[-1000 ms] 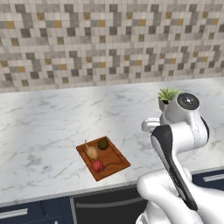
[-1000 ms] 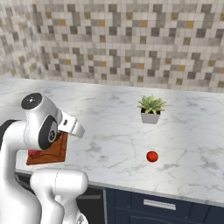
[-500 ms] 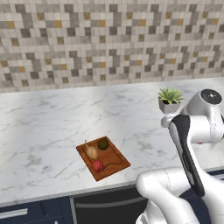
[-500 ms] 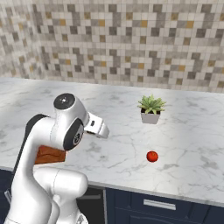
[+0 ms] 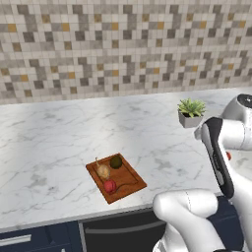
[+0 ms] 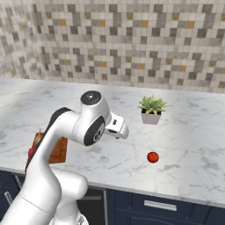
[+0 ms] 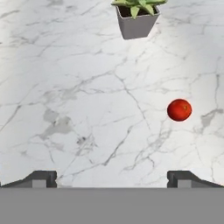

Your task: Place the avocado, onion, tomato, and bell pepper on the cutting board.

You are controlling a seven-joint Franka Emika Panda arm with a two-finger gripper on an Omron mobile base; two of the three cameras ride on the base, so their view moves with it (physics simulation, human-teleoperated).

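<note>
The arm has swung away from the cutting board (image 5: 116, 177) toward the right side of the tabletop (image 5: 54, 142). The end effector (image 7: 112, 178) now hangs open and empty above bare marble. On the board lie the avocado (image 5: 115, 161), the onion (image 5: 103, 171) and a red vegetable (image 5: 110, 186). One red round vegetable (image 7: 179, 110) remains near the potted plant (image 7: 136, 17), probably the next pick.

Bright, even render light (soft shadows)
</note>
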